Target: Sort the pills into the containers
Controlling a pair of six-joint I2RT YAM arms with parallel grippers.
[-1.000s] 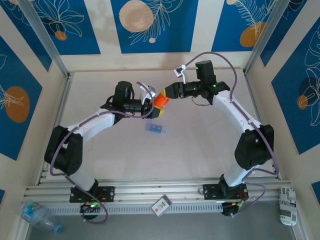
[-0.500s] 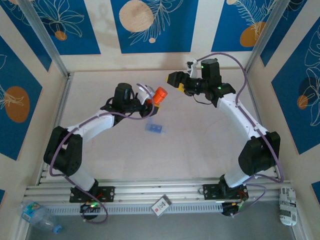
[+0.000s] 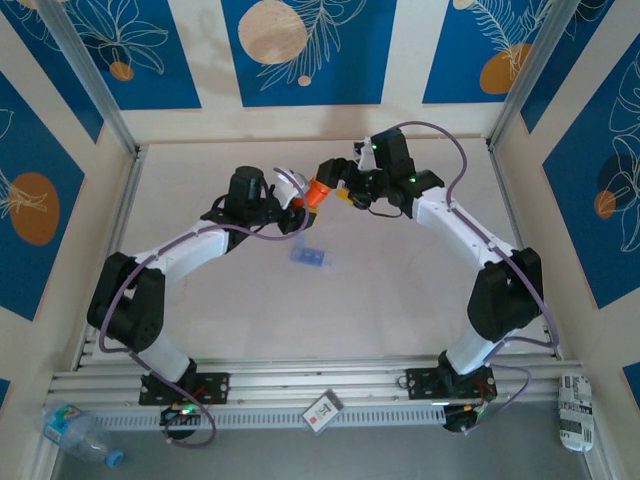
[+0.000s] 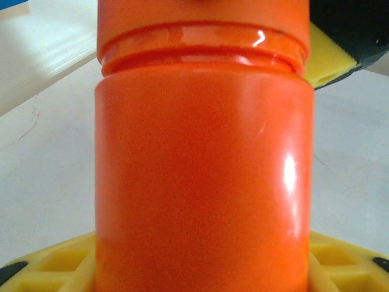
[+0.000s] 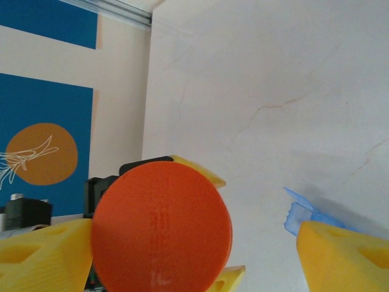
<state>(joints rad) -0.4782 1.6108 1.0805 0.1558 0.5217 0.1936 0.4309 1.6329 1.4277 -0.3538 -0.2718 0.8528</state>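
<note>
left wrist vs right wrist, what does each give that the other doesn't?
Left wrist: the orange bottle side-on and close up, body and ridged neck. Right wrist: its round end face-on, the blue container on the table behind it, and a blue wall panel. Both: the same bottle and the pale tabletop.

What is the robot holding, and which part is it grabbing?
The left arm's fingers grip the orange cylindrical plastic bottle around its body, below the cap. The right arm's fingers stand open on either side of the cap, holding nothing.
</note>
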